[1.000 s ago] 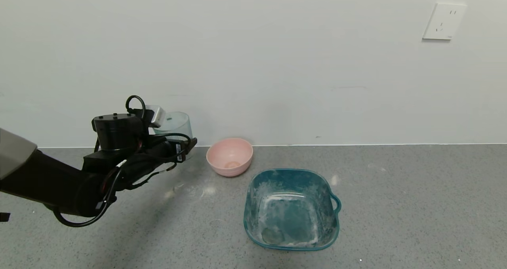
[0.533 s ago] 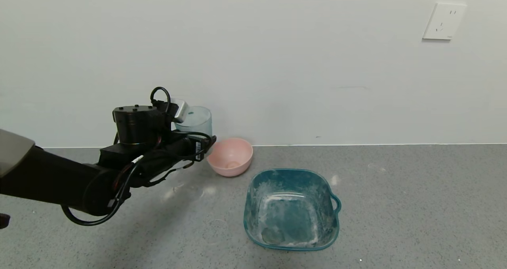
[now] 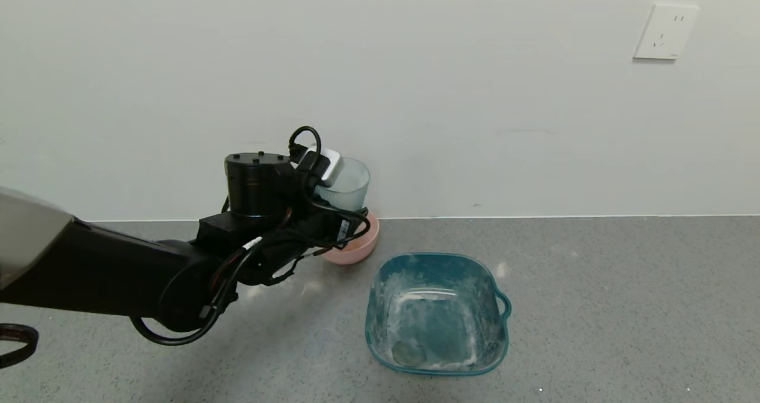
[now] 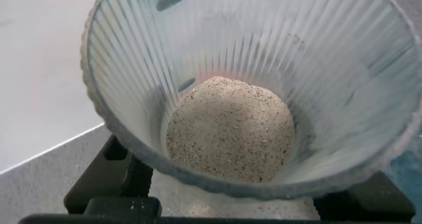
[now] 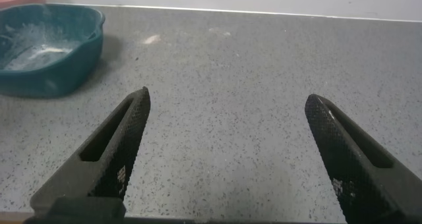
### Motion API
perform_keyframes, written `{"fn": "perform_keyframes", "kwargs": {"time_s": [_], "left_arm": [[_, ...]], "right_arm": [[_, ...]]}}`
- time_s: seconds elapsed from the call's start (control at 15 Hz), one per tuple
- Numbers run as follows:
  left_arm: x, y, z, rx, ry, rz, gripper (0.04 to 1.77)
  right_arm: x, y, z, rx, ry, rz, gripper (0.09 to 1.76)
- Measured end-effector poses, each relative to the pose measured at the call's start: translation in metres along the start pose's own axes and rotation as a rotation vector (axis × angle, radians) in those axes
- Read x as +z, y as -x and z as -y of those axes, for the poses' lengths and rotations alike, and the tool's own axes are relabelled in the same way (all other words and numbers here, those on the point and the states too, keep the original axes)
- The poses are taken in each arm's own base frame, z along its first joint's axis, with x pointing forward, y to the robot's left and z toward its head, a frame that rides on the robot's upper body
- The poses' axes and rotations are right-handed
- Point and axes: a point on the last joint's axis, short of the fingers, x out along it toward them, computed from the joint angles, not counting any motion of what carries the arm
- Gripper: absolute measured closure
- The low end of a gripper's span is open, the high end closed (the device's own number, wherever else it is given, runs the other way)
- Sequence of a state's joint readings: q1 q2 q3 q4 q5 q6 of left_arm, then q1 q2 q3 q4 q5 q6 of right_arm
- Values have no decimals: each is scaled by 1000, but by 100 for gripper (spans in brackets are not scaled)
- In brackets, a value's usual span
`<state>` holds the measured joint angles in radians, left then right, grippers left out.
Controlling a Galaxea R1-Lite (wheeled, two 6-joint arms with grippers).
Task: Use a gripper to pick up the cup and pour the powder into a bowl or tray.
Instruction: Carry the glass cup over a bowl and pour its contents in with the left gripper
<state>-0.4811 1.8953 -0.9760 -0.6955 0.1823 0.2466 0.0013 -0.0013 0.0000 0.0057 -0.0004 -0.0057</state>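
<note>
Countertop [image 3: 594,308], grey and speckled, carries two vessels, and a third is held above it. Nearest the robot sits one teal basin [image 3: 437,313], rounded-square with a small loop handle on its right side, its inside streaked and dusted white; the right wrist view shows the same basin [image 5: 46,46] off beyond that arm's own fingers. The right gripper [image 5: 227,155] hangs well above bare counter with its two black fingers spread wide and nothing between them; it does not appear in the head view. Farther back, close to the wall, stands one round pink bowl [image 3: 361,246], mostly hidden behind the left arm. The left gripper [image 3: 341,216] reaches in from the robot's left and is clenched on the one cup [image 3: 349,183], a pale blue-grey ribbed tumbler held upright in the air above the pink bowl and behind and to the left of the basin. In the left wrist view the cup [image 4: 264,72] fills the frame, its ribbed walls dusted white, with the black fingers [image 4: 112,178] pressed against its lower part on either side. One small round mound of powder [image 4: 229,137], beige and flecked with dark grains, lies on the cup's bottom. On the white wall beyond, up to the right, is one white power socket [image 3: 665,32].
</note>
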Motion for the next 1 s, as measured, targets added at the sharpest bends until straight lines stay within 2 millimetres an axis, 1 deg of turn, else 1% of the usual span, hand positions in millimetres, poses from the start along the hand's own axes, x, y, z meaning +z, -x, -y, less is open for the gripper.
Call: {"fn": "perform_keyframes", "kwargs": {"time_s": [0.13,0.33,0.53,0.73,1.0], "left_arm": [[5,0,12,-13,-57,7,51],[8,-2,22,-19,-126,11,51],[6,-5,34,-22,-194,3,51],[7,-6,48,17,-284,-17,51],[1,-4,71,-44,-385,-52,51]], "right_arm": [[0,0,0,0,1,0,14],[0,0,0,0,0,0,14],[0,0,0,0,0,0,14],[0,0,0,0,0,0,14],[0,0,0,0,0,0,14]]}}
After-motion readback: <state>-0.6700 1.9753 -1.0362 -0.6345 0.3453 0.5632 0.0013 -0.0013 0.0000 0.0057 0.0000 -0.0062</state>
